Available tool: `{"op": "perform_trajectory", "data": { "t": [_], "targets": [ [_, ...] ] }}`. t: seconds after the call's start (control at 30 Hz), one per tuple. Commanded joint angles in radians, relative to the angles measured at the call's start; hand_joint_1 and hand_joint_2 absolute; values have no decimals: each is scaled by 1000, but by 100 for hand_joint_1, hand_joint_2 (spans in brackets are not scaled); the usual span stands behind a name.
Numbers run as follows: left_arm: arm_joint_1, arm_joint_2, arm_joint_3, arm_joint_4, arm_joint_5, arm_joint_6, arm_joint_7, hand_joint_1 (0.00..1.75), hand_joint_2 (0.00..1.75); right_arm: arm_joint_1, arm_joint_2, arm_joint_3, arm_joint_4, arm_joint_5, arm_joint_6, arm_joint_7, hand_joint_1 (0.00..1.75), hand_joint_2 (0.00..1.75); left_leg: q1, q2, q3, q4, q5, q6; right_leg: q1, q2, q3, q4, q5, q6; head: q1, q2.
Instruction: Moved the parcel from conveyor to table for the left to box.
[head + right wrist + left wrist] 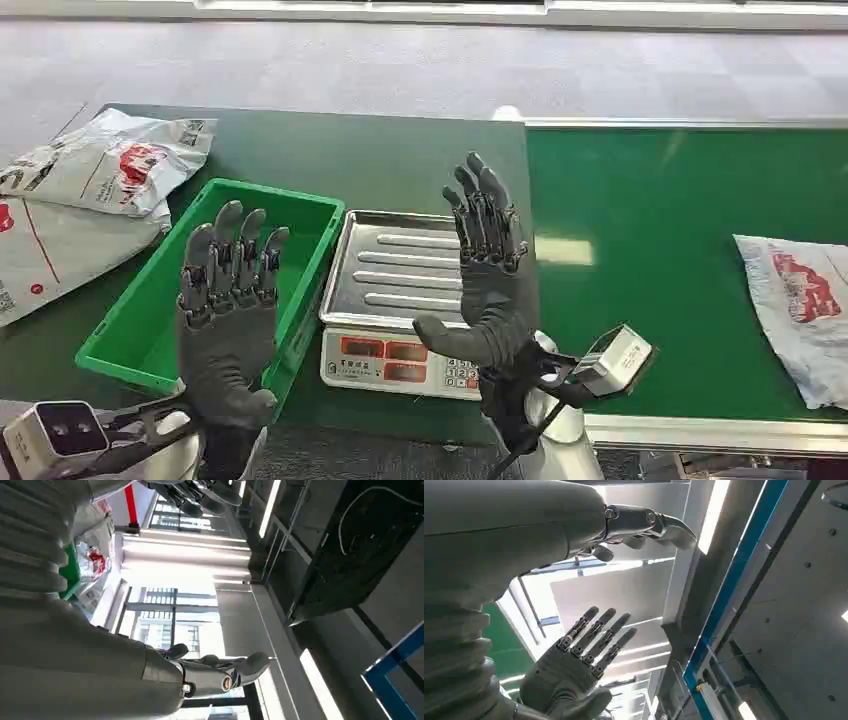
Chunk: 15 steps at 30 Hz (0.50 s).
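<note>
A white parcel (pixel 800 300) with red print lies flat on the green conveyor belt (pixel 660 260) at the right edge of the head view. My right hand (pixel 490 270) is raised upright over the scale, fingers spread and empty, well left of that parcel. Just as empty, my left hand (pixel 228 300) is held up with its fingers apart in front of the green box (pixel 140 340), which has nothing in it. In the left wrist view my left hand (pixel 644 525) points at the ceiling, and the right hand (pixel 579 670) stands beside it. The right hand (pixel 220 672) also faces the ceiling.
A scale with a steel tray (pixel 400 270) stands between box and belt. Two white printed parcels (pixel 90 180) lie on the dark green table (pixel 380 160) at the far left. Grey floor lies beyond. The belt's metal frame (pixel 700 430) runs along its near edge.
</note>
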Motion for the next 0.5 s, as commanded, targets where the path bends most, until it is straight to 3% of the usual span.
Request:
{"op": "perform_trajectory", "data": {
  "t": [0.03, 0.37, 0.5],
  "targets": [
    [-31, 12, 26, 51, -1, 4, 2, 0, 175, -21, -13, -21, 34, 1, -7, 2, 0, 175, 0, 0, 4, -3, 0, 1, 0, -1, 5, -3, 0, 0, 0, 0],
    [-35, 15, 21, 56, 1, 4, 2, 0, 175, -21, -13, -24, 37, 4, -10, 2, 0, 175, 0, -1, 3, -2, 0, 1, 0, -1, 3, -2, 0, 0, 0, 0],
    [-35, 17, 19, 56, 0, 10, 2, 0, 175, -27, -18, -35, 67, 94, -97, 19, 0, 175, 0, 0, 2, -1, 0, 0, 0, 0, 2, -1, 0, 0, 0, 0]
  ]
}}
